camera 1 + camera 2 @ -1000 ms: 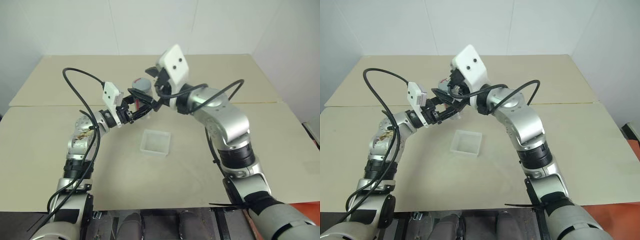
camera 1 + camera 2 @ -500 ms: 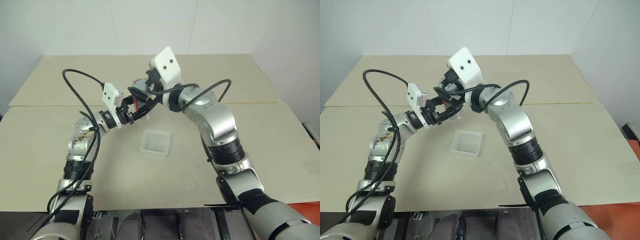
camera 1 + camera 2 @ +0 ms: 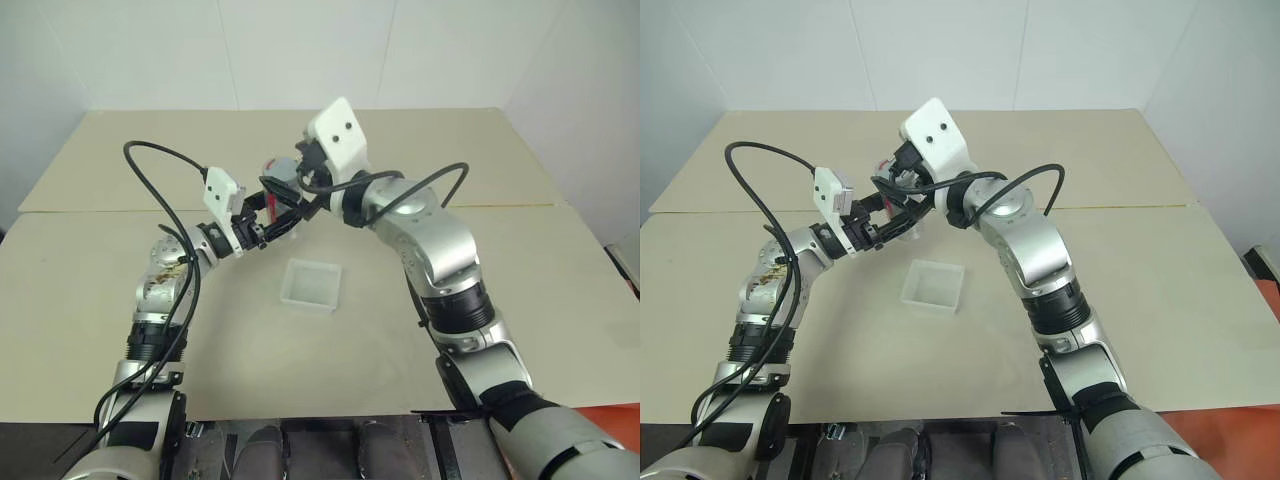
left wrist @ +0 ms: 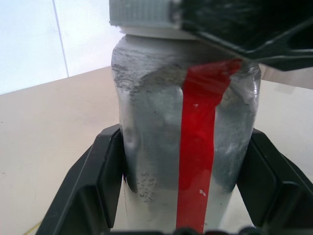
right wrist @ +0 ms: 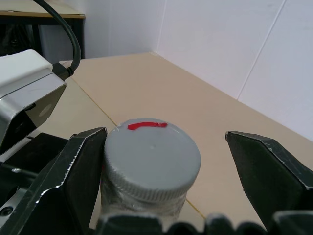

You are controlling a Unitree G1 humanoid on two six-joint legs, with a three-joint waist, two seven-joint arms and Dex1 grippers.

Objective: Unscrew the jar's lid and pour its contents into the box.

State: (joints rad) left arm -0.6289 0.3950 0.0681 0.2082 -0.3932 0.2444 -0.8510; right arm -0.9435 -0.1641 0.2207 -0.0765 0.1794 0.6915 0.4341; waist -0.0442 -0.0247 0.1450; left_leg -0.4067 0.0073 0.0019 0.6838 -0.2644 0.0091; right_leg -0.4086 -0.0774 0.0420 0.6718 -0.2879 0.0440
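Box (image 3: 311,285): small translucent-white tray, sitting flat on the beige table (image 3: 90,300), nearest the robot, between the two forearms. It is lying well apart from both end effectors.

Left arm: rising from the lower left, elbow bent, forearm angling up and inward toward the table's middle. Left end effector (image 3: 279,213) is pointing forward and to the right, roughly level. Its two black fingers (image 4: 105,171) are clamping the body of the jar (image 4: 188,142) from either side, pressing on the silvery wall. The jar is being held upright in the air, above the table and beyond the box's far-left corner; red stripe label facing the left wrist camera.

Right arm: reaching up and across from the right, elbow high, wrist bending back so that the right end effector (image 5: 161,166) is arriving at the jar's top from the right. Its jaws are standing wide; one finger (image 5: 80,166) is lying against the ribbed edge of the lid (image 5: 151,159), the other is standing clear of it with a visible gap. Lid is sitting on the jar.
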